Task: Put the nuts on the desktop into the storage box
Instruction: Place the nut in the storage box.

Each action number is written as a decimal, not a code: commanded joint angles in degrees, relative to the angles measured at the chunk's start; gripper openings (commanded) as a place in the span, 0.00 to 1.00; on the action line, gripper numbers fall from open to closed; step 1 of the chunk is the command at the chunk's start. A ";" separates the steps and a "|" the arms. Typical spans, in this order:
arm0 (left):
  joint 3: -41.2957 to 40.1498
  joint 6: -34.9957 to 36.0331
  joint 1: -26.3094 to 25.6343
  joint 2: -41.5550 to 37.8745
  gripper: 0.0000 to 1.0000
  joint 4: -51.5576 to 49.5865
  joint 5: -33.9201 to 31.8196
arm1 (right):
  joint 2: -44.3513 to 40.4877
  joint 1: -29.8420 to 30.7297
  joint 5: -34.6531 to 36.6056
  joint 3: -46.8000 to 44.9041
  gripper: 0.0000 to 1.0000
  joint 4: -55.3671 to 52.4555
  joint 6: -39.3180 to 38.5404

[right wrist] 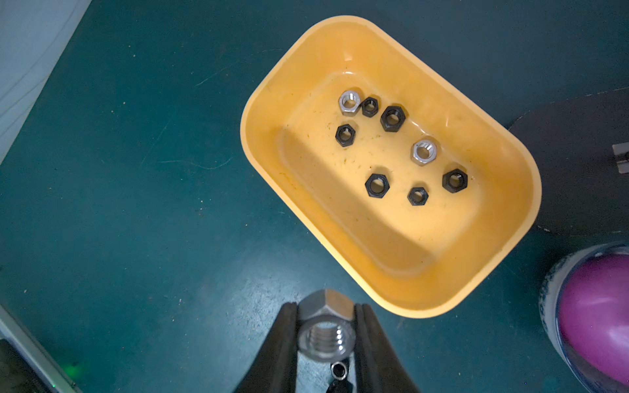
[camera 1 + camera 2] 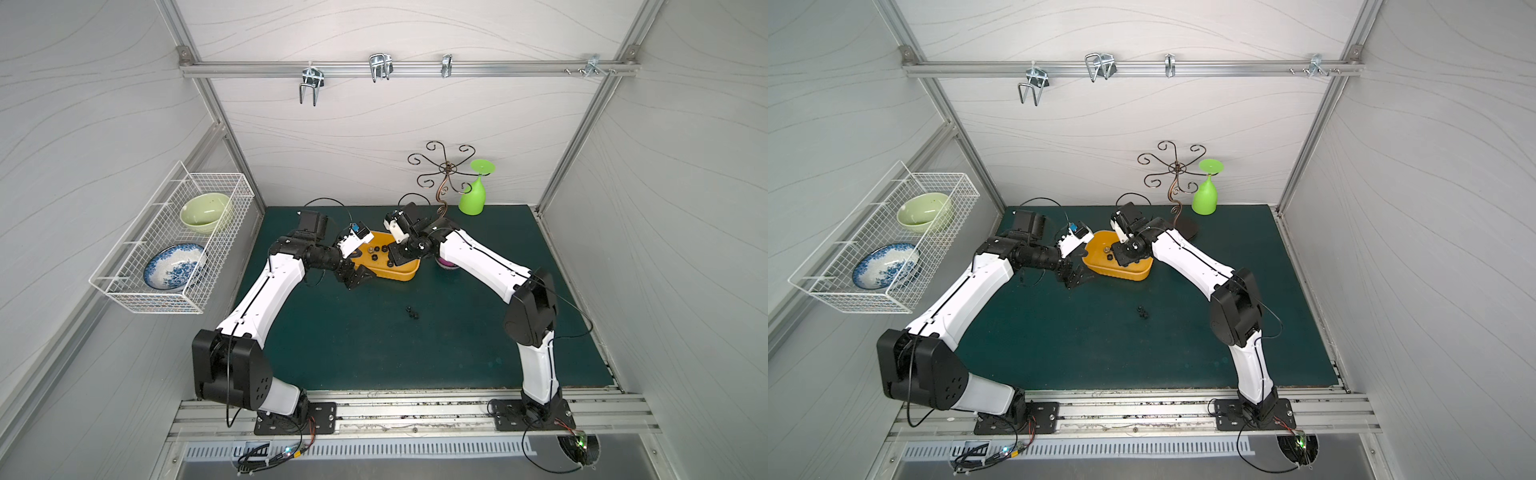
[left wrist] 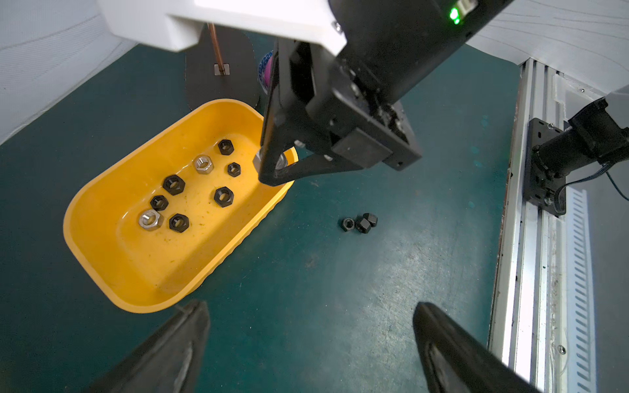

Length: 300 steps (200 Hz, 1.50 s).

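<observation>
My right gripper [image 1: 326,308] clamps a silver nut [image 1: 326,335] by the box [image 1: 503,163]; my left gripper [image 3: 311,309] gapes wide. Three nuts [image 3: 360,223] lie on the desktop [image 3: 306,272].

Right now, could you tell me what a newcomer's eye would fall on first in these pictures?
Most likely the yellow-orange storage box toward the back of the desktop, with eight nuts lying in it. Next comes the right claw, shut on a silver nut by the box's rim. Three black nuts cluster on the desktop nearby, and the left claw hangs open beside the box.
</observation>
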 commanded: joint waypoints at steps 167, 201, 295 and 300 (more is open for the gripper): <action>-3.54 -5.74 1.69 12.60 0.98 16.07 1.83 | 20.57 -4.92 -3.78 11.57 0.25 3.01 1.93; -4.25 -5.66 1.67 11.84 0.98 15.27 2.26 | 23.57 -5.09 -1.79 13.86 0.24 2.33 0.74; -5.83 -6.35 1.69 10.92 0.98 15.50 5.25 | 28.59 -4.90 5.59 17.77 0.25 -1.39 -4.90; -5.79 -6.35 1.68 10.91 0.98 15.59 5.34 | 28.95 -4.92 5.65 18.24 0.25 -1.77 -5.01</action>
